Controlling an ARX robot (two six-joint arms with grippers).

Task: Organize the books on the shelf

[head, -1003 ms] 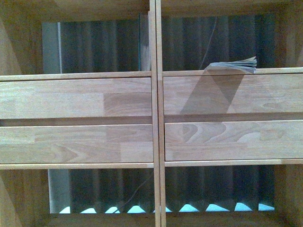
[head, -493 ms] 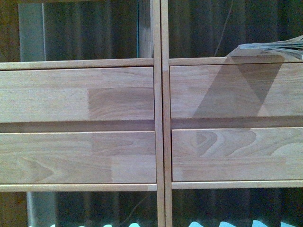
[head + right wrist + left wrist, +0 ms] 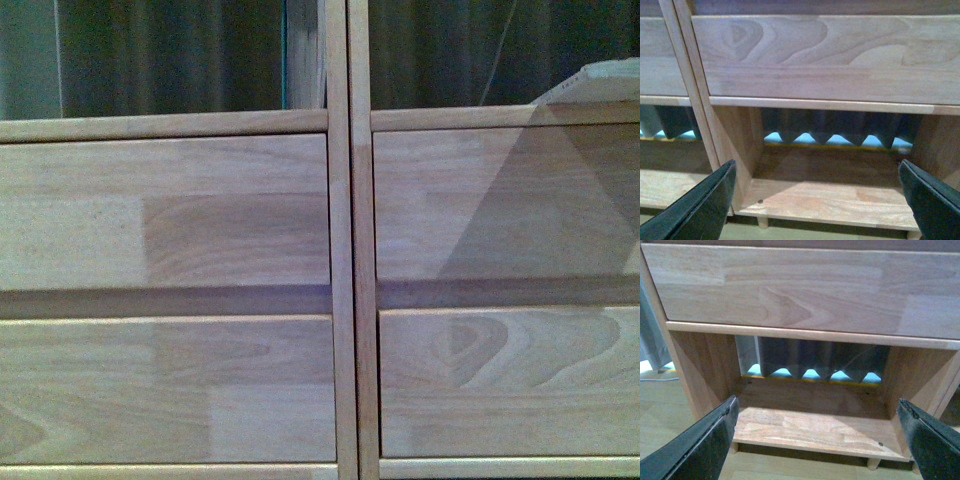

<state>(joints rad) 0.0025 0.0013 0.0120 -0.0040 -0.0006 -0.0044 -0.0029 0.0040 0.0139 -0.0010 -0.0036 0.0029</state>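
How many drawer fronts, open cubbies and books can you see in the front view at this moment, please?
Drawer fronts: 4
Open cubbies: 2
Books: 2, one lying flat at the right edge, and one tan slab with a teal edge, probably a book, standing by the central upright
Total: 8

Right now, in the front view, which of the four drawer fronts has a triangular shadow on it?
The upper right drawer front, directly below the pale book; the other three drawer fronts show no such shadow.
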